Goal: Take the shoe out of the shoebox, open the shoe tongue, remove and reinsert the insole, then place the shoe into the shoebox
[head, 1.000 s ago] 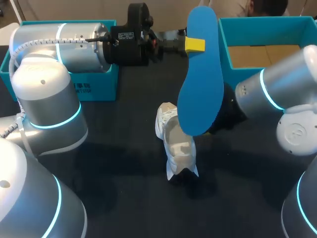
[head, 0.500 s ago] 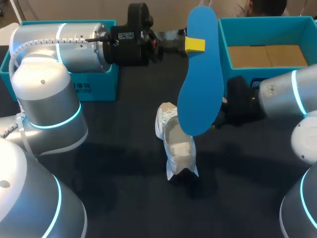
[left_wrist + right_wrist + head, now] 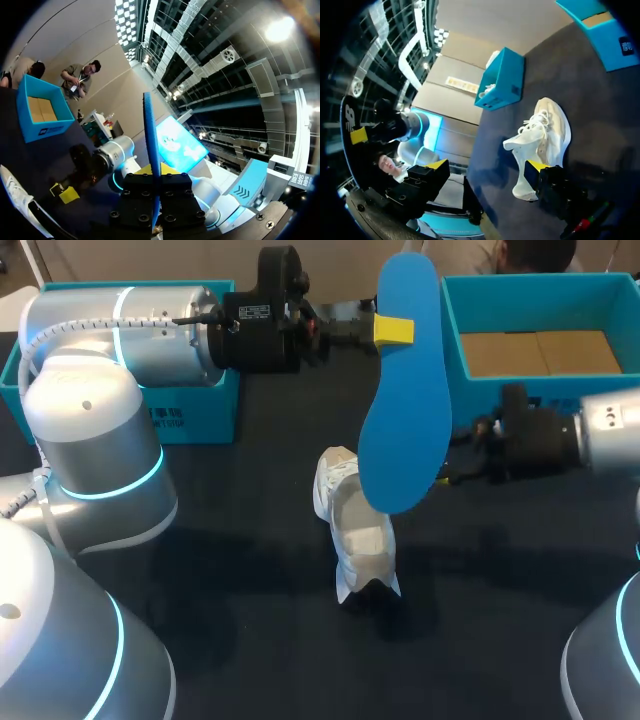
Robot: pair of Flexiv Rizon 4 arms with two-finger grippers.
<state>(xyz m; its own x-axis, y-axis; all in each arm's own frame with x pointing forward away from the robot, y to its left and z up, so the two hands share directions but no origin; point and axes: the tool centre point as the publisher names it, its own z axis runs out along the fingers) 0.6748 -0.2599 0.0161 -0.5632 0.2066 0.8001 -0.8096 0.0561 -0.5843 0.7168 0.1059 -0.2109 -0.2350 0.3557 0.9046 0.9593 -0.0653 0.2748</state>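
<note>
My left gripper (image 3: 393,330) is shut on a blue insole (image 3: 400,400) and holds it upright, high above the table. In the left wrist view the insole (image 3: 151,140) shows edge-on between the fingers of the left gripper (image 3: 152,187). Below it a white shoe (image 3: 357,530) lies on the dark table, toe toward the back. My right gripper (image 3: 462,453) stands open just right of the insole, well above the table, holding nothing. In the right wrist view the shoe (image 3: 542,137) lies ahead of the right gripper (image 3: 487,167), beyond its wide-apart yellow tips. The blue shoebox (image 3: 530,390) stands at the back right.
A second blue box (image 3: 190,410) stands at the back left, behind my left arm. The shoebox (image 3: 40,112) shows a brown cardboard floor. Dark table surface lies bare in front of and to the left of the shoe.
My right arm has swung and drawn its gripper to the right, out from behind the insole. The left arm, the insole and the shoe have not moved.
</note>
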